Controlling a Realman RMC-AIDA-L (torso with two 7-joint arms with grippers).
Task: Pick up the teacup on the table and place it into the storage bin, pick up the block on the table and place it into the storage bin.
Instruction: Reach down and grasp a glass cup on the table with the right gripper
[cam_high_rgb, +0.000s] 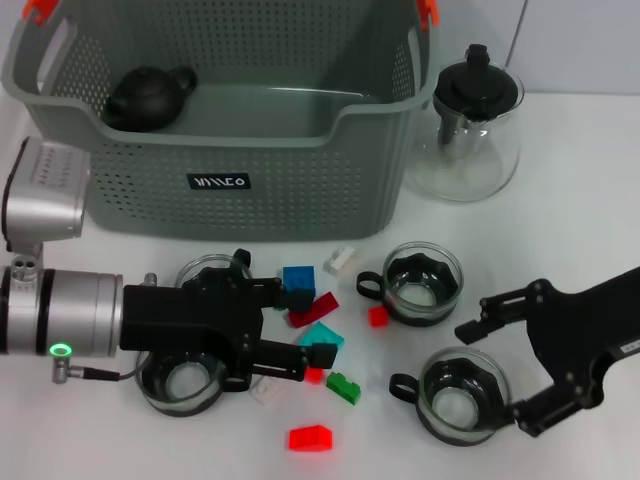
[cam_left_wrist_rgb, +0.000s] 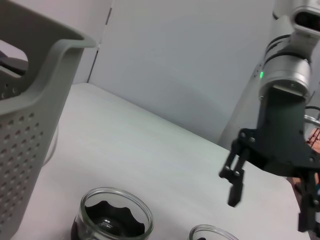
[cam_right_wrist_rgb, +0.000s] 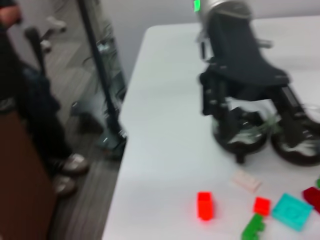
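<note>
Left gripper (cam_high_rgb: 292, 330): your jaws stand spread and empty, low over the loose blocks, in front of the storage bin (cam_high_rgb: 230, 150).
Right gripper (cam_high_rgb: 500, 370): your jaws stand spread wide and empty, above and to the right of the nearest teacup (cam_high_rgb: 457, 395), well in front of the storage bin and off to its right.
Teacups: you have four glass ones on the surface (cam_high_rgb: 560, 230); a second (cam_high_rgb: 420, 283) sits between the nearest one and the storage bin, and two more lie partly under your left arm.
Blocks: a blue block (cam_high_rgb: 298, 280) is just beside your left jaws; a red block (cam_high_rgb: 310, 437) lies farthest from the storage bin.
Storage bin: a dark teapot (cam_high_rgb: 148, 96) lies inside.
Glass teapot (cam_high_rgb: 470, 125): just right of the storage bin.
</note>
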